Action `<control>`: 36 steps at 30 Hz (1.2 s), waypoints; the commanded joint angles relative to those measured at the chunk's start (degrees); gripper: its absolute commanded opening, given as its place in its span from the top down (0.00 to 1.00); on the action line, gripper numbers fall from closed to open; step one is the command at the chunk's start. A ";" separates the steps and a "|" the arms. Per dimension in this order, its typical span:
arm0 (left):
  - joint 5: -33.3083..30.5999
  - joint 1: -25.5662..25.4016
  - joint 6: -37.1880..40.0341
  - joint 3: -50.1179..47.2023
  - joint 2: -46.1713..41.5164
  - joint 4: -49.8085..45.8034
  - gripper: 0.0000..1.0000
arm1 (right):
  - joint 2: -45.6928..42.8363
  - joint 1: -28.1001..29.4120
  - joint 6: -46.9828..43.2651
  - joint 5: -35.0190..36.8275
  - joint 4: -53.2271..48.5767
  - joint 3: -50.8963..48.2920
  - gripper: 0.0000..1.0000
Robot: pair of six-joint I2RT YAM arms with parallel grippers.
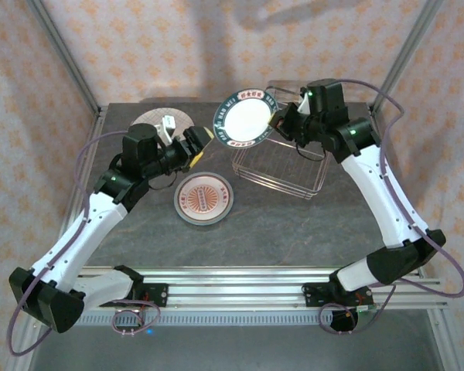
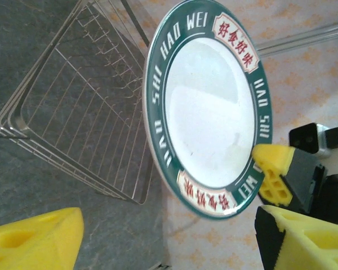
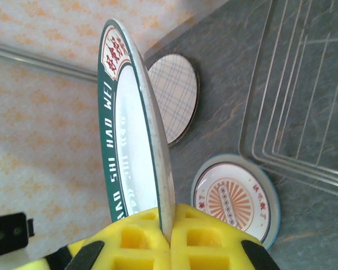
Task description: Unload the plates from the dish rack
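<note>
The right gripper (image 3: 169, 228) is clamped on the rim of a green-bordered white plate (image 1: 246, 117), holding it on edge above the table, just left of the dish rack (image 1: 282, 166) near the far right corner. The left gripper (image 1: 199, 144) is near the plate, its jaws spread wide and holding nothing. A plaid plate (image 1: 151, 120) lies by the far edge, and a grey-rimmed pink plate (image 1: 205, 199) lies mid-table.

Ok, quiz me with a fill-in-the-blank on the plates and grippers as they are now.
1. The right gripper pinches the edge of the lettered plate, whose rim is dark ___.
2. The left gripper, near that plate, has its fingers ___.
3. On the table lie ___ other plates: the plaid plate and the sunburst plate.
Missing words: green; open; two.
</note>
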 commanded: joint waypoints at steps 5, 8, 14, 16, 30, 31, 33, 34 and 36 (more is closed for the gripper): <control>1.48 -0.17 -3.56 -1.41 1.06 7.17 0.27 | -2.98 -0.30 6.52 -9.40 11.00 -4.03 1.00; 1.00 -0.19 -4.30 -2.17 1.30 8.45 0.31 | -2.80 -0.22 8.69 -12.39 13.73 -5.52 1.00; 0.91 -0.19 -5.47 -2.86 1.92 10.06 0.48 | -2.36 0.16 10.39 -14.73 15.68 -7.17 1.00; 0.73 -0.19 -5.57 -3.14 1.94 10.00 0.48 | -1.79 0.44 11.00 -16.22 16.38 -7.18 1.00; 0.45 -0.17 -6.45 -3.77 2.17 11.19 0.87 | 0.24 2.20 11.25 -17.28 15.98 -8.01 1.00; 0.46 -0.19 -6.53 -3.87 2.12 11.20 0.93 | 0.34 2.19 11.11 -17.15 15.61 -7.97 1.00; 0.46 -0.18 -6.70 -4.12 1.98 11.18 1.00 | 0.47 2.23 10.47 -16.57 14.96 -7.77 1.00; 0.46 -0.19 -6.79 -4.21 1.86 11.11 1.00 | 0.57 2.22 10.00 -15.93 14.08 -7.51 1.00; 0.37 -0.19 -7.18 -4.46 1.58 11.40 1.00 | 0.95 2.17 8.57 -15.18 12.49 -6.73 0.99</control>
